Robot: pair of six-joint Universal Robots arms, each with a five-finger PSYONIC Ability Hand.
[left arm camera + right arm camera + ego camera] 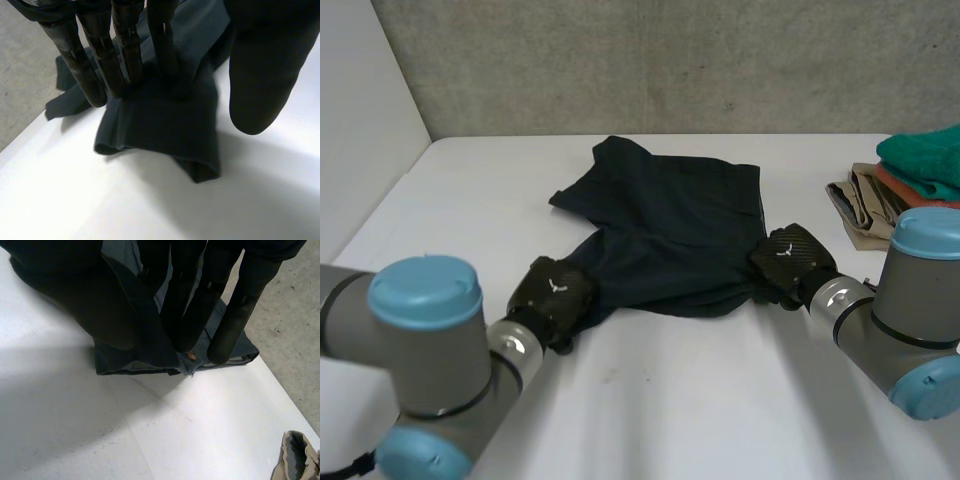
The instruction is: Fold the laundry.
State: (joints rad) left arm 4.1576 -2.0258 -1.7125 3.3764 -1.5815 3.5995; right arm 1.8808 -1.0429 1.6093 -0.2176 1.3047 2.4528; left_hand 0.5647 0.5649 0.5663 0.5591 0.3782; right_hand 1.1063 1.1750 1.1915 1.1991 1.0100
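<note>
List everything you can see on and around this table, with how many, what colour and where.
dark garment: one, navy, spread across the middle of the table
green cloth: one, green, top of the folded pile at the table's right edge
orange cloth: one, orange, under the green one
beige cloth: one, beige, bottom of that pile
table: one, white, under everything
wall: one, grey, behind the table
arms: two, grey with light-blue caps, near side
left hand: one, black, pinching the garment's near left corner
right hand: one, black, pinching its near right corner
</note>
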